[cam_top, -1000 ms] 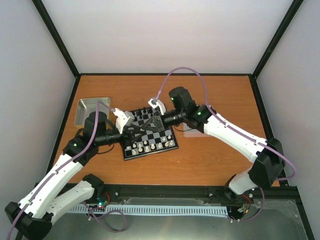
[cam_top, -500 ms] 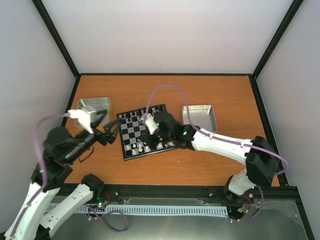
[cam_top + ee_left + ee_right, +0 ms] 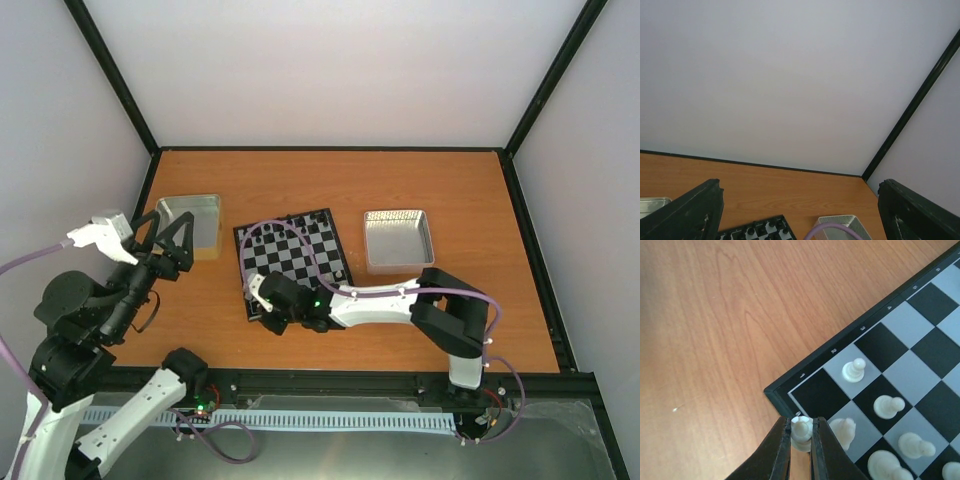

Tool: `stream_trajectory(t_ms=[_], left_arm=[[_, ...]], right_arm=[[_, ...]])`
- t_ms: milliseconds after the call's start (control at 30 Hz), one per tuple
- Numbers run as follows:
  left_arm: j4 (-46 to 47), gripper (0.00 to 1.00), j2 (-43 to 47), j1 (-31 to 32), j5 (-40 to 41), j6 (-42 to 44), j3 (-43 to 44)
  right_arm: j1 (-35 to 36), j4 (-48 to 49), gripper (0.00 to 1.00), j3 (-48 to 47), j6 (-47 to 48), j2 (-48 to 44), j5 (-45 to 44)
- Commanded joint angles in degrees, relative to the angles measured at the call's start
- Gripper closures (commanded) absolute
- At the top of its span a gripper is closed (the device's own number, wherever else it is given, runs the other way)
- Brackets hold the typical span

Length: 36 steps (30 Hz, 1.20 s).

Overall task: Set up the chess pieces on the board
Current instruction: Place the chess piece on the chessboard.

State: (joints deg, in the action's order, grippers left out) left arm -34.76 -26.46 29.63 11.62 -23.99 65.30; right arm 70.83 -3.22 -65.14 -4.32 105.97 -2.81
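Now | left gripper point(image 3: 168, 228): swung off the board point(image 3: 300, 250) to frame left, jaws wide, empty | right gripper point(image 3: 801, 442): we pinch a white chess piece point(image 3: 800, 429) at the board's corner, frame bottom | placing continues.

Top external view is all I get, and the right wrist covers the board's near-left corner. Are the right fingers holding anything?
Observer: Yes. The right wrist view shows the right gripper shut on a white chess piece.
Operator: Where on the board?
Observer: At the board's edge, beside the corner; the dark corner square is bare.
Operator: Neighbours?
Observer: Another white piece stands right beside the held one.
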Motion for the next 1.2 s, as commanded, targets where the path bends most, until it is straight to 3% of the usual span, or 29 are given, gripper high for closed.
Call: stream_trajectory(t_ms=[0,833,1167], left_arm=[[-1.9,0.14,-0.5,-0.2,1.8,-0.9,-0.1],[-2.7,0.14,0.8,-0.2,2.9,-1.4,-1.7],[-3.0,0.13,1.0,-0.2,2.6,-1.4,-2.0]], right_arm=[[0.5,1.5,0.97,-4.2,1.9,2.2,-4.4],[2.0,-4.8,0.97,-10.6,2.2,10.9,-9.6],[2.0,-5.7,0.84,-11.3,1.6,10.1,-9.0]])
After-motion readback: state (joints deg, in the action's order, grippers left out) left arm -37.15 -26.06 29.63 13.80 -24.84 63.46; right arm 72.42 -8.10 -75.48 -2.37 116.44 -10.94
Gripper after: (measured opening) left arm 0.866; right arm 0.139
